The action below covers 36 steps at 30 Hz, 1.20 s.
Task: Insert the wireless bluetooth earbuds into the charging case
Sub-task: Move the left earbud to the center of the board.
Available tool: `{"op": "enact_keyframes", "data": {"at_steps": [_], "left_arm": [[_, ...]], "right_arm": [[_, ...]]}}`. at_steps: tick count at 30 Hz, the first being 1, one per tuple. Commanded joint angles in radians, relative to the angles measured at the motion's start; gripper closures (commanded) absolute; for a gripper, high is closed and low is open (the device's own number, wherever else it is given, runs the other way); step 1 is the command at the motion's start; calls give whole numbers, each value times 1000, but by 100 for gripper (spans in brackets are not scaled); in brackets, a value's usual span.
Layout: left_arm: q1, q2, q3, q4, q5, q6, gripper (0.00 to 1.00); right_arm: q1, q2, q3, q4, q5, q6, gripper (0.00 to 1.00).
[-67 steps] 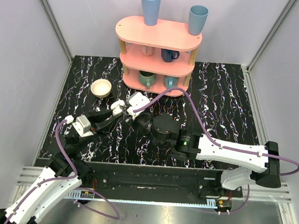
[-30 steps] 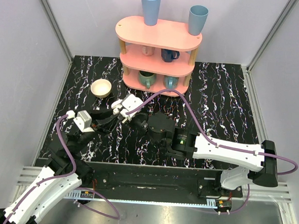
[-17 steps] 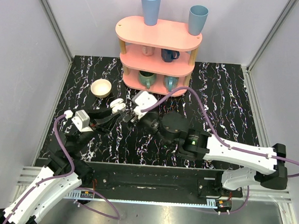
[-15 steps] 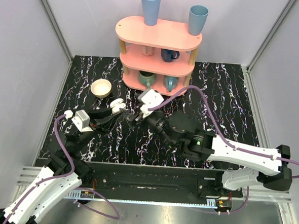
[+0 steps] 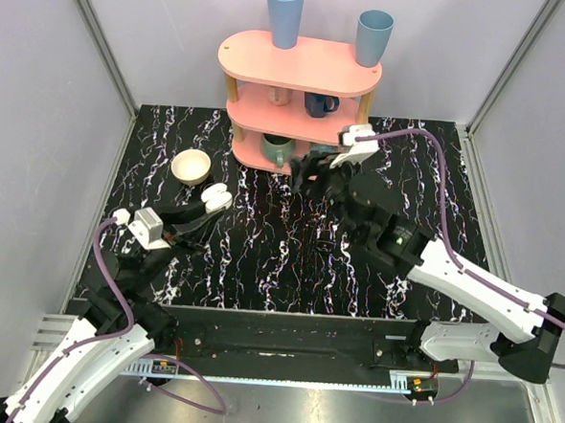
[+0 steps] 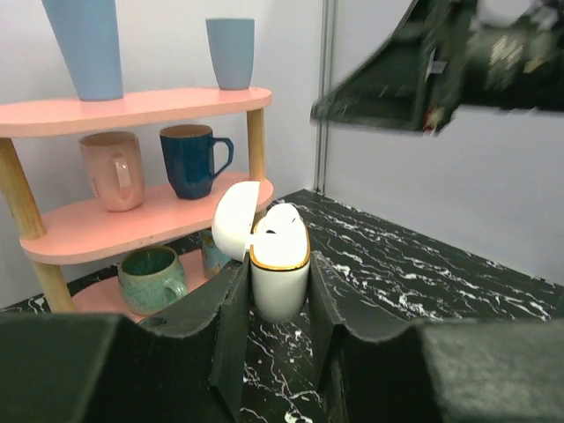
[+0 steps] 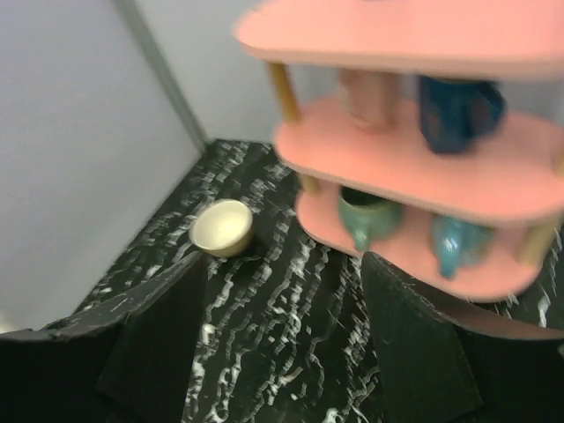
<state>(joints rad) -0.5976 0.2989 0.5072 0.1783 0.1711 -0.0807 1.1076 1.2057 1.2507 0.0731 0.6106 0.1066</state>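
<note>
The case (image 6: 280, 264) (lid open) is clamped upright by the left gripper (image 6: 277, 304); the right gripper (image 7: 284, 335) is held wide, empty.

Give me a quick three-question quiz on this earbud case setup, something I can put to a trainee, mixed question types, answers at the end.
1. Short answer: is the right pincer open or shut, and does it hold anything?
2. Multiple choice: the charging case is clamped by A) the left pincer, B) the right pincer, C) neither.
3. True or false: the case's lid is shut.
Key: 1. Open, holding nothing. 2. A. 3. False; the lid stands open.
</note>
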Motion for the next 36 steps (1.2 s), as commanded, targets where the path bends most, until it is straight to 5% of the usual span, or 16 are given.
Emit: {"op": "enact_keyframes", "data": {"at_steps": [1, 7, 19, 36], "left_arm": [[-2, -23, 88, -20, -44, 31, 100], [-2, -53, 126, -59, -79, 47, 100], [-4, -113, 166, -137, -123, 58, 100], [-2, -145, 203, -177, -139, 73, 100]], "right_arm": [[-176, 6, -80, -180, -159, 379, 22], [-198, 190, -100, -154, -290, 464, 22], [-218, 788, 315, -231, -575, 570, 28], [-86, 1250, 917, -562, -428, 525, 31]]}}
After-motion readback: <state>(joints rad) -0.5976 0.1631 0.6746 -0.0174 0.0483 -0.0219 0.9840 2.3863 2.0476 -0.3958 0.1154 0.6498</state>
